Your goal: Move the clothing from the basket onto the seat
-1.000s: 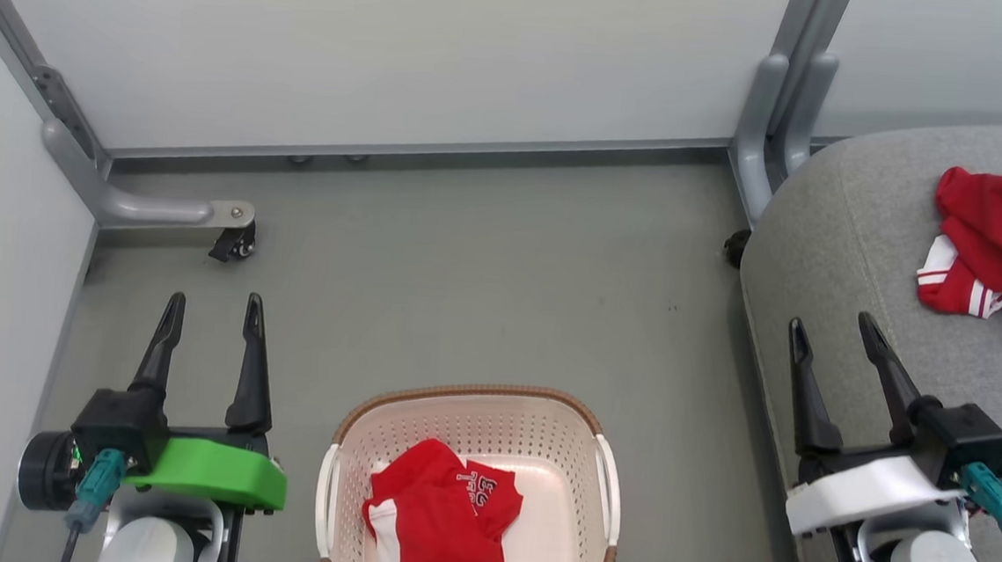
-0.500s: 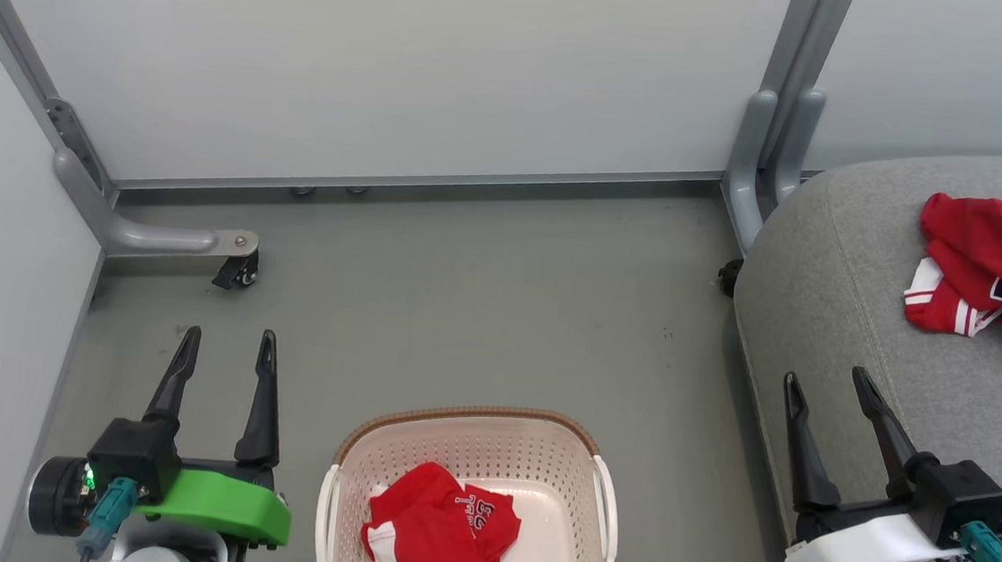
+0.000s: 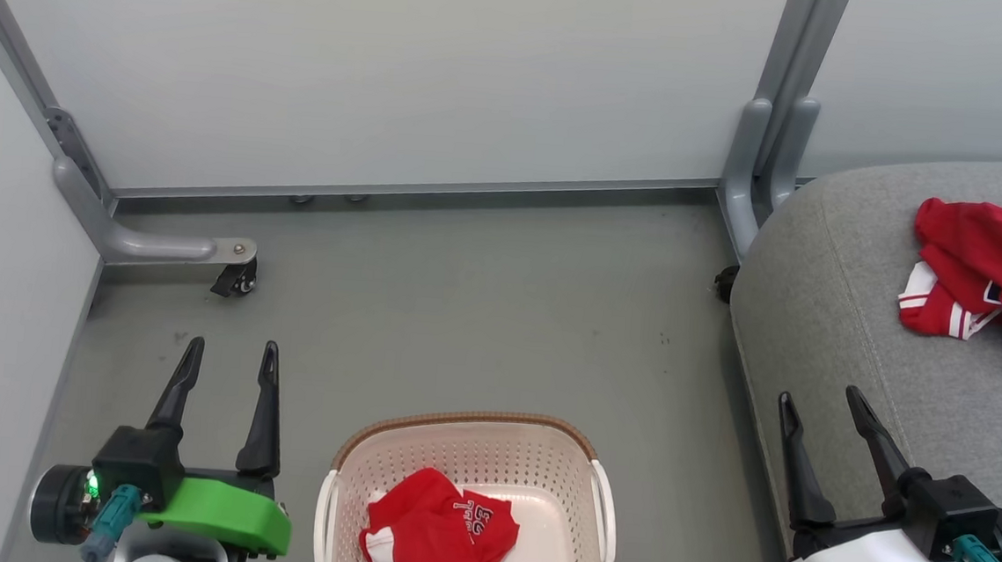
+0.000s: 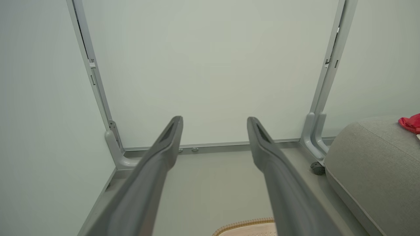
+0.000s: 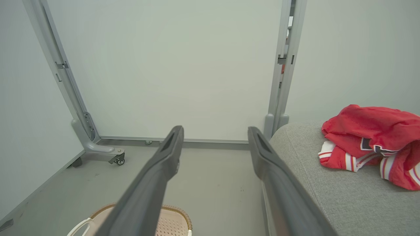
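Evidently our left gripper and right gripper gape empty, flanking the cream perforated basket at bottom centre, ready for its red lettered garment; the red striped garment lies upper right on the grey fabric seat.

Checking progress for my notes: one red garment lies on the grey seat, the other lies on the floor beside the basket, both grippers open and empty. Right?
Not quite: the head view shows the other garment inside the basket, not beside it. The rest holds.
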